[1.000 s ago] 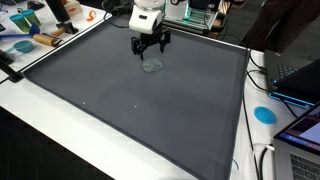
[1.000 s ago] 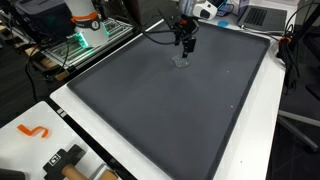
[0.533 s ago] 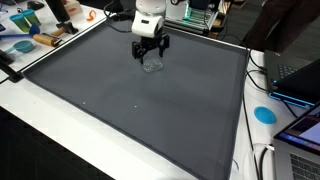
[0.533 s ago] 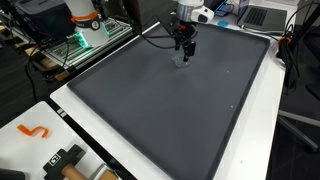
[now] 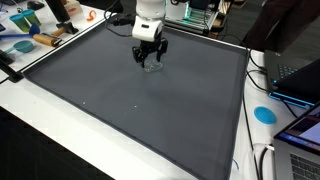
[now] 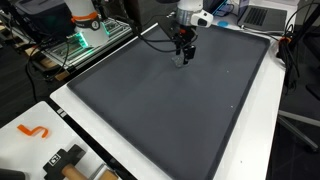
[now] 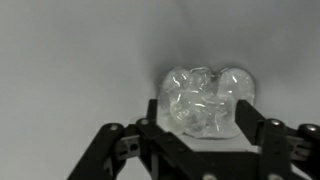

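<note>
The arm points straight down, wrist vertical, with the gripper [image 5: 149,60] low over the mat [image 5: 130,110]. Its jaws stand spread, not clamped. The clear plastic [image 7: 203,98] lies on the mat right between the fingers [image 7: 152,130]. I cannot tell whether they touch it.

my claw [image 7: 200,118] is cut off by the wrist view's bottom edge. its fingers [image 7: 248,122] hide the sides of the clear lump [image 7: 203,95] between them. i can't tell if they squeeze it.
</note>
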Action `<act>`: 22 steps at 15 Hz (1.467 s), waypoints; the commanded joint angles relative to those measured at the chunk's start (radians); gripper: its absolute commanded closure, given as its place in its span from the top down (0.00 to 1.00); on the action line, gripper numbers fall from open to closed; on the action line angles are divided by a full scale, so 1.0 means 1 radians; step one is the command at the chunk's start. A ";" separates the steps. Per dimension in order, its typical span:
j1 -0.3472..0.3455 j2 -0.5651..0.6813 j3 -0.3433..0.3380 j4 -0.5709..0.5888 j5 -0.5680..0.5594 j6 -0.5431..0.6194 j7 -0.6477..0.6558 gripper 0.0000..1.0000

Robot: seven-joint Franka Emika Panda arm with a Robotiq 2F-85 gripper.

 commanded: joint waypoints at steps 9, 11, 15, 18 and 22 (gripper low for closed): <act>-0.013 0.004 0.006 -0.011 -0.050 0.030 -0.005 0.00; -0.013 0.001 0.006 -0.012 -0.056 0.029 -0.005 0.01; -0.014 -0.001 0.007 -0.012 -0.063 0.026 -0.009 0.01; -0.015 -0.001 0.009 -0.011 -0.065 0.025 -0.011 0.01; -0.018 -0.003 0.014 -0.007 -0.049 0.008 -0.008 0.36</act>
